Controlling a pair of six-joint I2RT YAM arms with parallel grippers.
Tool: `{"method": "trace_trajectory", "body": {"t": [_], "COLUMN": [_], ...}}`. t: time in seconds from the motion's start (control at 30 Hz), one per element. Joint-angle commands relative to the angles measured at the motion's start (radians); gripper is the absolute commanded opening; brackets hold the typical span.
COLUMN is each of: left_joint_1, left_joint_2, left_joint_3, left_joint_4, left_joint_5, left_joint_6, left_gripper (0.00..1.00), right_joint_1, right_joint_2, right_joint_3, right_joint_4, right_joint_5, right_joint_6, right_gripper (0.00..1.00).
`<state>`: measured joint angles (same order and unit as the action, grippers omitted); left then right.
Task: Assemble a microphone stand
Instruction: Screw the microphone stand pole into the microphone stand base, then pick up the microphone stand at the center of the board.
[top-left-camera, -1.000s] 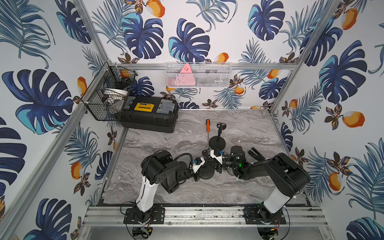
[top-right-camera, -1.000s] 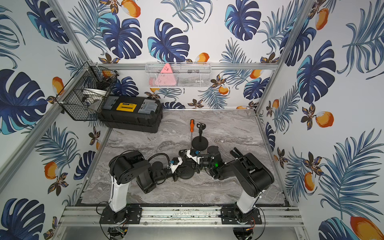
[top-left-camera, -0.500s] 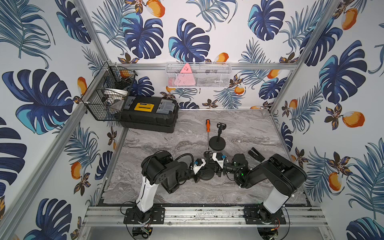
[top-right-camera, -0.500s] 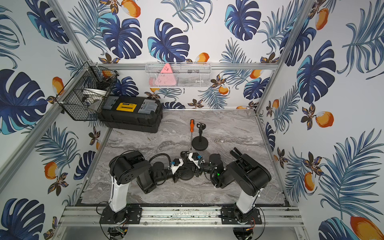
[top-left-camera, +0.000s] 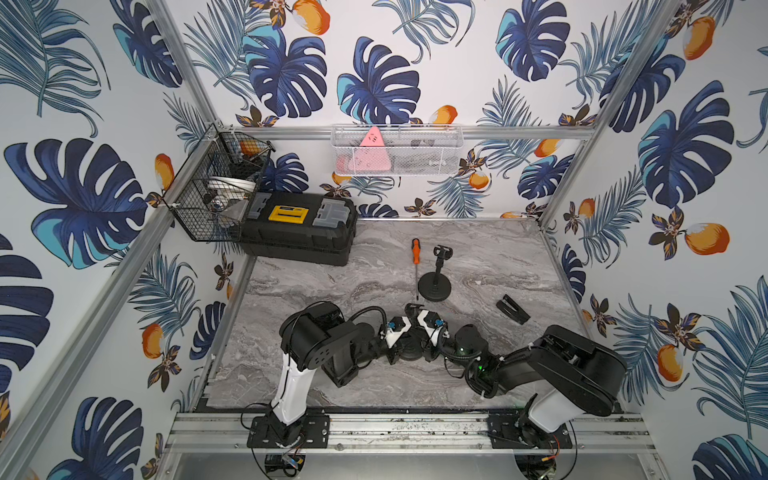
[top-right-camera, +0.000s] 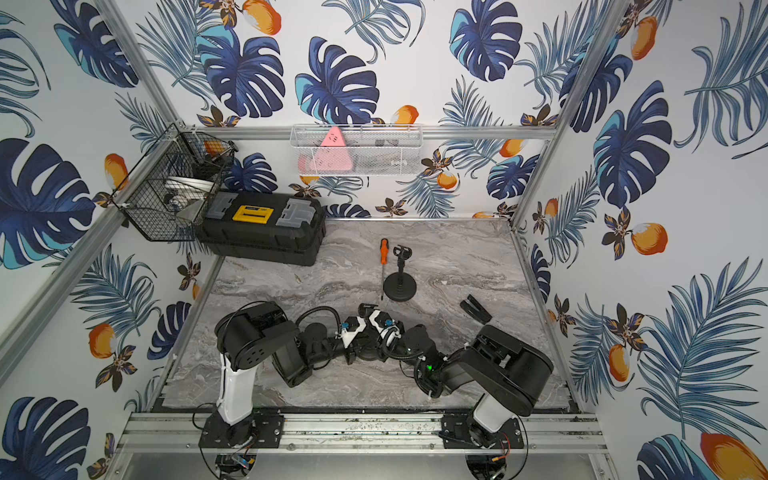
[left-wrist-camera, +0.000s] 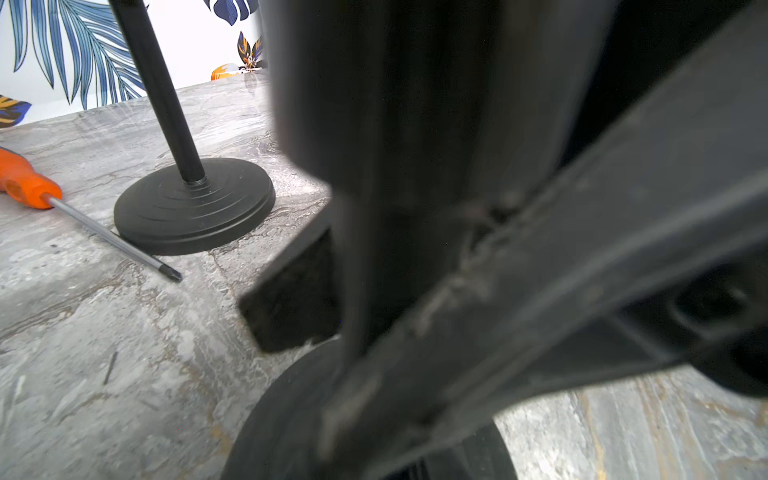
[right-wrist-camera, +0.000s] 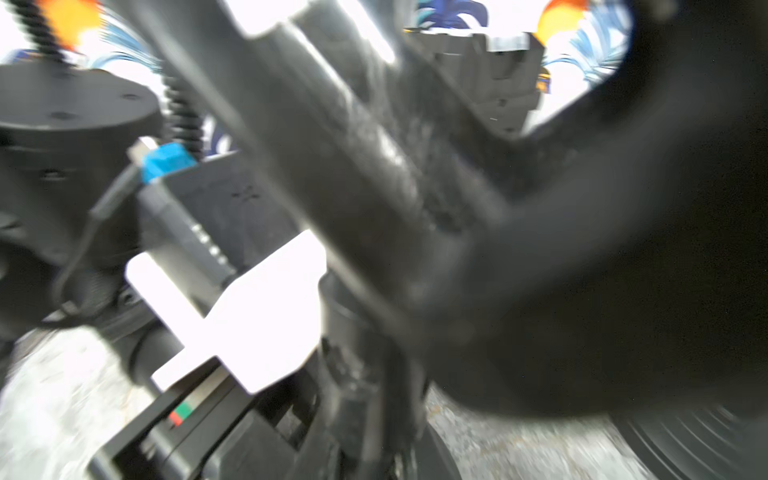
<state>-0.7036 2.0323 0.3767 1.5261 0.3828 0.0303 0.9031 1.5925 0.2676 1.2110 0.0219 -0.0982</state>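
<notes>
in both top views the left gripper (top-left-camera: 404, 337) and the right gripper (top-left-camera: 420, 336) are seen meeting low at the lower centre of the frame, over a round base (top-left-camera: 409, 355) that rests on the marble table (top-left-camera: 478, 257); a short pole (top-left-camera: 412, 309) is seen rising from that base between them. above them, at mid frame, an upright stand (top-left-camera: 434, 286) with a clip on top is placed, and an orange screwdriver (top-left-camera: 415, 253) is laid just to its left. a small black part (top-left-camera: 512, 309) is laid apart at the right, and a black toolbox (top-left-camera: 299, 228) is set at the upper left of the table beside a wire basket (top-left-camera: 212, 195). in the left wrist view the left gripper (left-wrist-camera: 374, 291) is found partly open at the pole (left-wrist-camera: 415, 116), which fills the centre of the frame, with one finger (left-wrist-camera: 540, 249) crossing from lower centre to upper right; the round base (left-wrist-camera: 282, 432) is seen at the bottom edge, while the upright stand (left-wrist-camera: 195, 203) and the screwdriver (left-wrist-camera: 25, 183) are seen at the left, the shaft passing just beside the stand's foot. the right wrist view is heavily blurred: the pole (right-wrist-camera: 357, 353) is made out at lower centre, with a white housing (right-wrist-camera: 249, 316) of the left arm just to its left; whether the right gripper is clenched on the pole or released cannot be told
</notes>
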Motion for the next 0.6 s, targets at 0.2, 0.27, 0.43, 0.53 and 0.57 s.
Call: {"method": "trace_trajectory", "body": {"t": [0.2, 0.27, 0.43, 0.53, 0.57], "left_joint_1": [0.000, 0.000, 0.001, 0.001, 0.001], "left_joint_2": [-0.006, -0.007, -0.014, -0.035, -0.047], "left_joint_3": [-0.001, 0.001, -0.006, -0.025, -0.033], "left_joint_4": [0.016, 0.016, 0.016, 0.016, 0.016], "left_joint_5": [-0.001, 0.001, -0.015, -0.029, -0.034], "left_joint_6": [0.000, -0.003, -0.010, -0.035, -0.046], "left_gripper": [0.21, 0.21, 0.28, 0.47, 0.51], "right_joint_1": [0.172, 0.206, 0.232, 0.232, 0.230], "right_joint_2": [-0.001, 0.014, 0.028, 0.003, -0.010], "right_joint_3": [0.068, 0.087, 0.090, 0.099, 0.103], "right_joint_4": [-0.301, -0.316, -0.278, -0.275, -0.278], "right_joint_5": [0.378, 0.436, 0.448, 0.397, 0.364], "right_joint_6": [-0.018, -0.002, -0.006, -0.059, -0.075], "right_gripper": [0.00, 0.00, 0.00, 0.00, 0.00]}}
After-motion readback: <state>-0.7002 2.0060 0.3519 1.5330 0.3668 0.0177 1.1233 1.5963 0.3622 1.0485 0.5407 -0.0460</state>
